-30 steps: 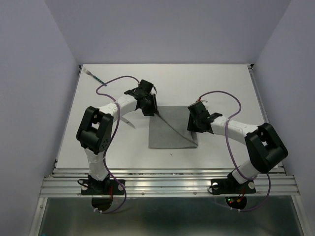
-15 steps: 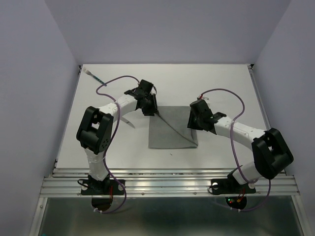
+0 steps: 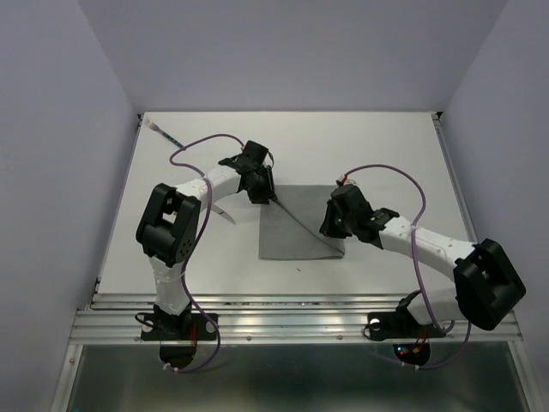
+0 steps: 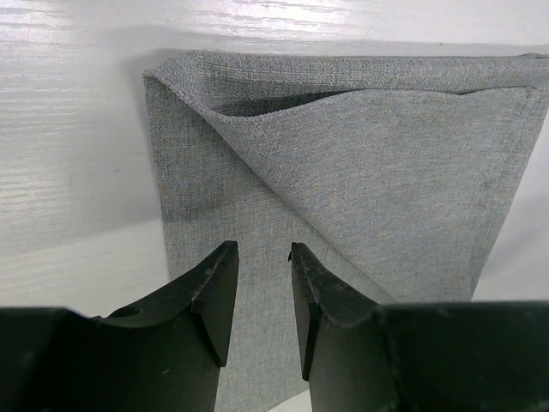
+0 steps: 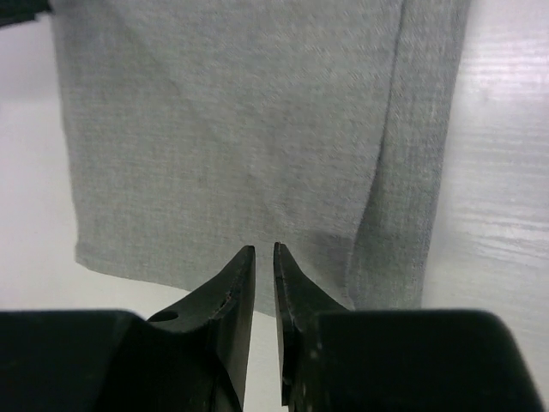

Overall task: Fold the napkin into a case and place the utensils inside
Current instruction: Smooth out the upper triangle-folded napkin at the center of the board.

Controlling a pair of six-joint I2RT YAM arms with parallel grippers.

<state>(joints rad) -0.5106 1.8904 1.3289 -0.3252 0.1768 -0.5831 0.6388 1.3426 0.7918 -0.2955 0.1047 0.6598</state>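
Lying flat, plain grey napkin (image 3: 292,236) — folded rectangle, diagonal flap edge across

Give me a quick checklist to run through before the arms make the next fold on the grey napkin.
1. Napkin lying on the table, one diagonal flap folded over: ok.
2. Left gripper over the cloth's far left corner, jaws apart: ok.
3. Right gripper gripping the napkin's right edge: not ok; its jaws are nearly together.
4. Utensil clear of the cloth: ok, it lies at the table's far left corner.
5. Folding finished: not ok, the cloth is much wider than a utensil.
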